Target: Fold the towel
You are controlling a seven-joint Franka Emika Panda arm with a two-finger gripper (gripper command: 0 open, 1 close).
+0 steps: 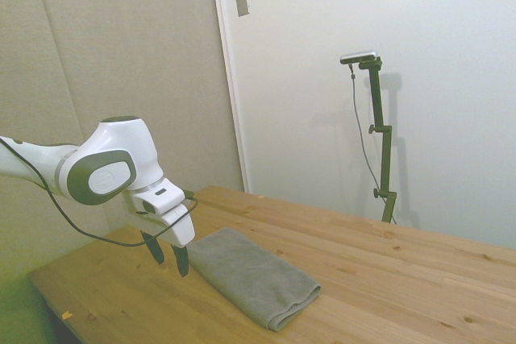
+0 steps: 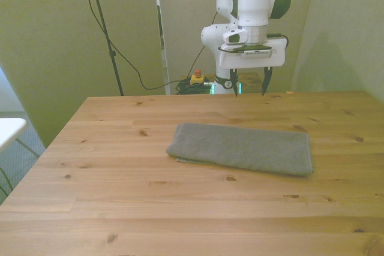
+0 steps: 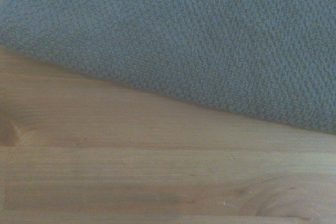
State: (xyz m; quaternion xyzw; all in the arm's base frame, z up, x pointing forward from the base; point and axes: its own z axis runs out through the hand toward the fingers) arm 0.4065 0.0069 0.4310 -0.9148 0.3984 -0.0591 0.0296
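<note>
Grey towel [image 2: 243, 148] lies at centre frame on the wooden table [image 2: 120, 196], apparently already doubled into a layered strip; my gripper [image 2: 249, 82] hangs above, fingers spread, holding nothing.

Wooden table [image 2: 120, 196], knotty planks, with folded grey towel [image 2: 243, 148] flat on top.

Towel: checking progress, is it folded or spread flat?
Folded: the towel lies as a thick, layered strip with a rounded doubled end.
</note>
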